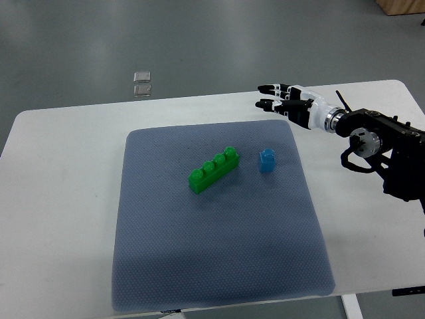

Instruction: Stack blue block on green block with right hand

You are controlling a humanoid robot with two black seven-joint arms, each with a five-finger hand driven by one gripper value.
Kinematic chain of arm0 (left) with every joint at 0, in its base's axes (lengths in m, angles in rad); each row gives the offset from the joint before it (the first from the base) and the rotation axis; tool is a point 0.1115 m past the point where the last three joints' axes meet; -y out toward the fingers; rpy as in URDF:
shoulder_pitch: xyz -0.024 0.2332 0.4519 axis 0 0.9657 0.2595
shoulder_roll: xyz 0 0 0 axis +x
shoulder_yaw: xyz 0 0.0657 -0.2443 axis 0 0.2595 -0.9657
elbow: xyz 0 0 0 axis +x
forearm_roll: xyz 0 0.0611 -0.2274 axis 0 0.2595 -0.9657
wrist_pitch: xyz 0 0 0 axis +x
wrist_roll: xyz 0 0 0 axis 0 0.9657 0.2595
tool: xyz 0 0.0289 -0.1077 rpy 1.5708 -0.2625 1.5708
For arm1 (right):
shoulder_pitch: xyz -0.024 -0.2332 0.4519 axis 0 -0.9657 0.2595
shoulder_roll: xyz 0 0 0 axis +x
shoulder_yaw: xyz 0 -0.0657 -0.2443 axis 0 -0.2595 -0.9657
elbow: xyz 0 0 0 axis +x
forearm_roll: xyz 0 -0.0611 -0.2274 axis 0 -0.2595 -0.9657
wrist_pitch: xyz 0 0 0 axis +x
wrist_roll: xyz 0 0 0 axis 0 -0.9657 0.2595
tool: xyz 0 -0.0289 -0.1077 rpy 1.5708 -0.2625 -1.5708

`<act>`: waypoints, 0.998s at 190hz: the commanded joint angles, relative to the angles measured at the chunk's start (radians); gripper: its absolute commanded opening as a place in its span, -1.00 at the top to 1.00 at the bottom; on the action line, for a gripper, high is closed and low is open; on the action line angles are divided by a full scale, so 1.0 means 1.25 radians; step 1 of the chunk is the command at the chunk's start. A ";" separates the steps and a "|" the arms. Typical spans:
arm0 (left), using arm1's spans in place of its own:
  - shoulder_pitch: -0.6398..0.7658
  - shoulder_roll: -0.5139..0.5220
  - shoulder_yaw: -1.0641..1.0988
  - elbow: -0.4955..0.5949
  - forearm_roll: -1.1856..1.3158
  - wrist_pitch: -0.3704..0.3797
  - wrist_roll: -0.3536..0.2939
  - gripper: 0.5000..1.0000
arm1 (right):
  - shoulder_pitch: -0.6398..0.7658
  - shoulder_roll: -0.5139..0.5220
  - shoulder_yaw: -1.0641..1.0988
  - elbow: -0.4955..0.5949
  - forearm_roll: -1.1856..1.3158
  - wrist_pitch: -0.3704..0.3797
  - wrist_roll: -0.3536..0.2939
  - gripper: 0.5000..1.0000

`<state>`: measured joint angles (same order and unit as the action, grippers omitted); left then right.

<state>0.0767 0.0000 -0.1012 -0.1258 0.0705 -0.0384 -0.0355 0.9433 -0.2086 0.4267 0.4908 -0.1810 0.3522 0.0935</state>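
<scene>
A long green block (214, 170) with several studs lies diagonally near the middle of the blue-grey mat (219, 266). A small blue block (267, 160) stands upright on the mat just to its right, a short gap between them. My right hand (279, 98) hovers over the table beyond the mat's far right corner, well behind the blue block, with its fingers stretched out and holding nothing. Its arm comes in from the right edge.
The mat lies on a white table (60, 199). Two small clear squares (142, 82) lie on the grey floor beyond the table's far edge. A wooden piece (402, 6) shows at the top right corner.
</scene>
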 commanded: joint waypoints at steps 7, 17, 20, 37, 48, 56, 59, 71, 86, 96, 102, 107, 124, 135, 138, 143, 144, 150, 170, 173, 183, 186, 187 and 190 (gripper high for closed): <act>0.000 0.000 0.000 0.002 0.000 0.000 0.000 -1.00 | 0.000 0.000 0.000 0.000 0.000 0.003 0.000 -0.65; 0.000 0.000 -0.001 0.004 0.000 0.001 0.000 -1.00 | 0.000 0.000 0.000 0.000 0.000 0.005 0.000 -0.65; 0.000 0.000 -0.001 0.005 0.000 0.001 0.000 -1.00 | 0.000 0.000 0.000 0.000 0.000 0.005 0.000 -0.65; 0.000 0.000 0.000 0.004 0.000 0.001 0.000 -1.00 | 0.000 0.000 0.000 0.001 -0.001 0.009 0.000 -0.65; 0.000 0.000 0.001 0.000 0.000 0.000 0.000 -1.00 | 0.000 -0.001 0.000 0.001 -0.001 0.009 0.000 -0.65; 0.000 0.000 0.001 -0.001 0.000 0.000 0.000 -1.00 | 0.001 -0.001 -0.001 0.001 -0.001 0.009 0.000 -0.65; 0.000 0.000 0.001 -0.001 0.000 0.000 0.000 -1.00 | 0.001 -0.001 0.000 0.001 -0.001 0.009 0.000 -0.65; 0.000 0.000 0.001 -0.001 0.000 0.000 0.000 -1.00 | 0.001 0.000 0.000 0.001 -0.001 0.007 0.001 -0.65; 0.000 0.000 0.001 0.000 0.000 0.000 0.000 -1.00 | 0.000 -0.001 0.000 0.001 -0.001 0.007 0.001 -0.65; 0.000 0.000 0.001 0.001 0.000 0.000 0.000 -1.00 | 0.000 -0.004 0.000 0.001 -0.001 0.009 0.001 -0.65; 0.000 0.000 0.001 0.001 0.000 0.000 0.000 -1.00 | 0.000 -0.007 0.000 0.001 -0.001 0.012 0.001 -0.65; 0.000 0.000 0.001 0.001 0.000 0.000 0.000 -1.00 | 0.000 -0.009 0.000 0.001 -0.001 0.014 0.001 -0.65; 0.000 0.000 0.001 0.000 0.000 0.000 0.000 -1.00 | 0.000 -0.015 0.003 0.001 0.000 0.031 0.001 -0.65; 0.000 0.000 0.001 0.000 0.000 0.000 0.000 -1.00 | 0.001 -0.018 0.005 0.001 0.000 0.046 0.003 -0.65; 0.000 0.000 0.001 -0.001 0.000 0.000 0.000 -1.00 | 0.001 -0.018 0.005 0.001 0.000 0.048 0.003 -0.65; 0.000 0.000 0.001 0.000 0.000 0.000 0.000 -1.00 | 0.001 -0.023 0.005 0.001 0.000 0.053 0.005 -0.65; 0.000 0.000 0.001 0.000 0.000 0.000 0.000 -1.00 | 0.001 -0.023 0.005 0.001 0.000 0.053 0.005 -0.65; 0.000 0.000 0.001 0.000 0.000 0.000 0.000 -1.00 | 0.001 -0.028 0.006 0.001 0.000 0.058 0.006 -0.65; 0.000 0.000 0.001 0.000 0.000 0.000 0.000 -1.00 | 0.005 -0.037 0.003 0.001 0.000 0.070 0.009 -0.65; 0.000 0.000 0.001 0.000 0.000 0.000 0.000 -1.00 | 0.005 -0.038 0.003 0.001 0.000 0.072 0.009 -0.65; 0.000 0.000 0.001 0.000 0.000 0.000 0.000 -1.00 | 0.006 -0.044 0.003 0.001 -0.001 0.086 0.010 -0.65; 0.000 0.000 0.001 0.000 0.000 0.000 0.000 -1.00 | 0.006 -0.047 0.003 0.001 -0.001 0.089 0.010 -0.65; 0.000 0.000 0.001 0.000 0.000 0.000 0.000 -1.00 | 0.007 -0.049 0.003 0.001 -0.001 0.093 0.010 -0.65; 0.000 0.000 0.001 0.000 0.000 0.000 0.000 -1.00 | 0.007 -0.052 0.003 0.001 -0.001 0.095 0.010 -0.65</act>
<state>0.0767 0.0000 -0.0996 -0.1258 0.0706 -0.0384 -0.0351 0.9489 -0.2559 0.4325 0.4925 -0.1811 0.4424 0.1042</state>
